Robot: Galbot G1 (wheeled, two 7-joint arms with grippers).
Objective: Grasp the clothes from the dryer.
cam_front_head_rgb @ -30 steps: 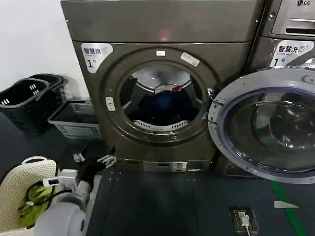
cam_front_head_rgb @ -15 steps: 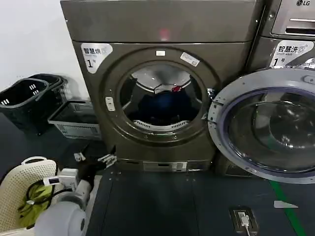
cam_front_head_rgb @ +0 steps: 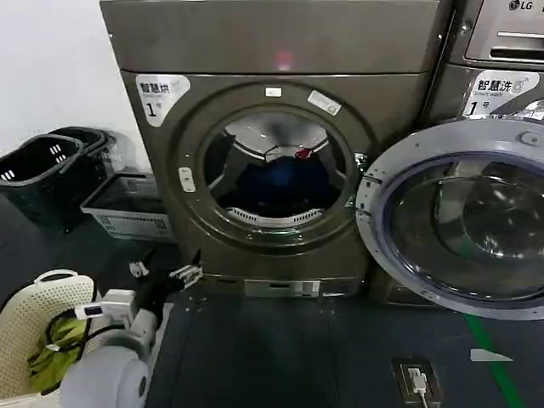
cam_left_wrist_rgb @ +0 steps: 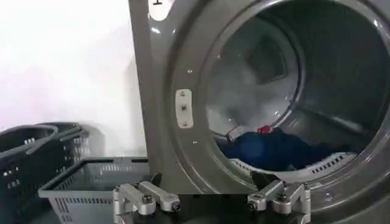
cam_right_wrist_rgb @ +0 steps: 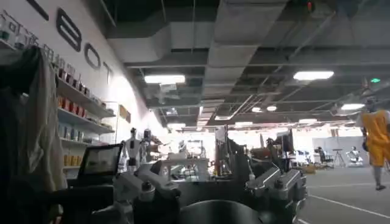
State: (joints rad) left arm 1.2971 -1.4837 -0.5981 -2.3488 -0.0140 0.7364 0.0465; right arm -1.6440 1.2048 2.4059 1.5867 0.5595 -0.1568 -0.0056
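Black baskets (cam_front_head_rgb: pixel 47 174) and a grey crate (cam_front_head_rgb: pixel 127 208) left by the wall; cream hamper (cam_front_head_rgb: pixel 34 336) holding yellow-green cloth (cam_front_head_rgb: pixel 53 357); LG machine (cam_front_head_rgb: pixel 501 51) at right.

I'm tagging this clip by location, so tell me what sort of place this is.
Probably a laundry room or laundromat set up inside a robot workspace: a large bronze-grey front-loading dryer numbered "1" with its round glass door open, a similar LG machine beside it, and dark plastic laundry baskets by the wall.
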